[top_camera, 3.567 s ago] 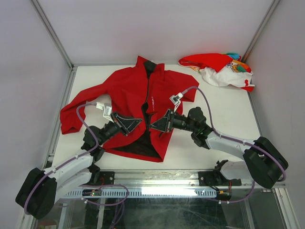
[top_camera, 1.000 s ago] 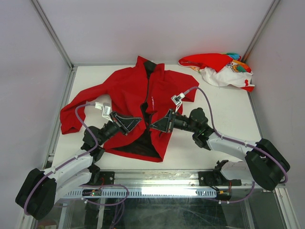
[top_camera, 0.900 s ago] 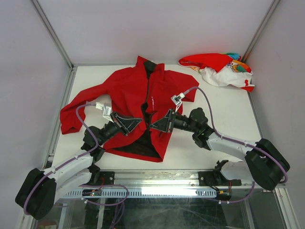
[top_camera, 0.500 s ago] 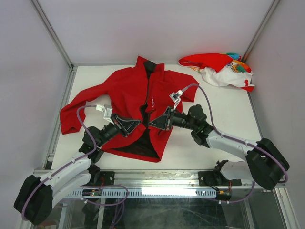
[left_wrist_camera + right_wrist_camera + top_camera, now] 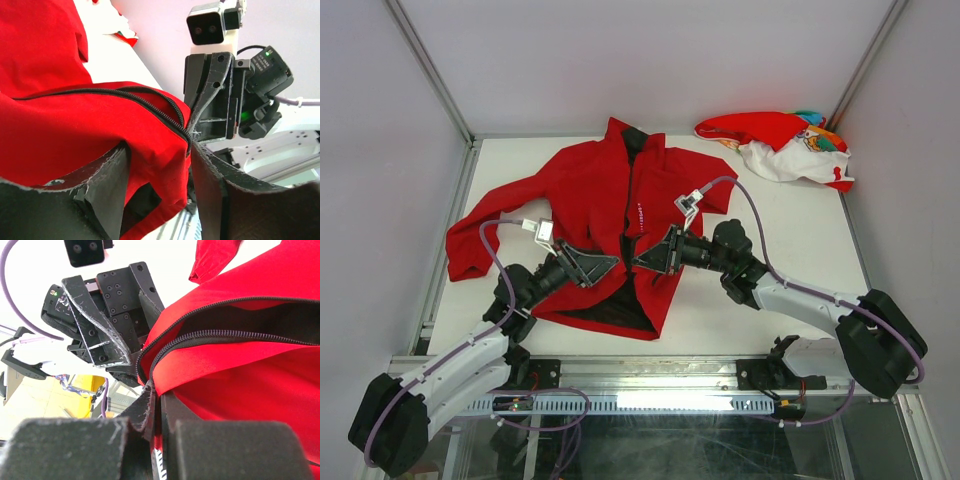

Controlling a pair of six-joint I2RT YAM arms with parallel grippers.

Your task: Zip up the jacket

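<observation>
The red jacket [image 5: 585, 190] lies spread on the white table, collar at the far side, its front open at the bottom so the black lining shows. My left gripper [image 5: 612, 262] is at the left front edge, open, with a fold of red fabric [image 5: 150, 150] and the zipper teeth [image 5: 155, 106] loose between its fingers [image 5: 107, 190]. My right gripper [image 5: 638, 262] faces it across the opening. It is shut on the jacket's right zipper edge [image 5: 210, 335], and its fingertips [image 5: 150, 405] pinch the cloth at the gripper [image 5: 156, 390].
A smaller red-and-white garment [image 5: 785, 148] with colourful print lies crumpled at the far right corner. Grey walls and metal rails [image 5: 440, 260] bound the white table [image 5: 790, 250]. The two grippers stand almost tip to tip over the jacket's lower front.
My left gripper has gone from shut to open, loosening its hold on the jacket's left front edge. The right gripper stays shut on the zipper edge and has hardly moved.
</observation>
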